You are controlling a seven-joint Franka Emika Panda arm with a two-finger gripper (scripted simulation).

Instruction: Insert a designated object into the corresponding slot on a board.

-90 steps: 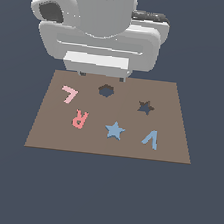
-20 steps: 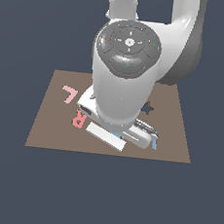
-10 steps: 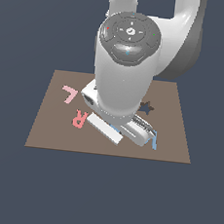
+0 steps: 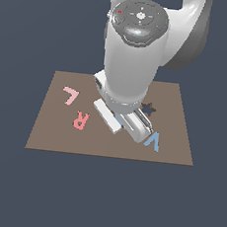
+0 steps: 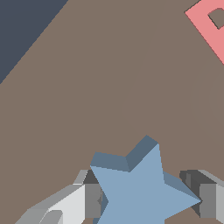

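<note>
– Where's the star (image 5: 142, 190) sitting?

– Between my gripper (image 5: 146, 201) fingers, on the board (image 4: 45, 123); they're flanking its points, contact unclear.

– Advice?

– I'm thinking squeeze evenly, lift level, then match its points to the star slot (image 4: 148, 109).

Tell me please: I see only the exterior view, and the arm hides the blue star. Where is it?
Observer: In the wrist view, the star lies between the two fingers, one at each side.
Operator: Does the gripper hold it already?
Observer: Both fingers reach the star's edges; whether they press, I cannot tell.
Operator: Is the slot in that view?
Observer: No, only bare board and a pink letter's corner.
</note>
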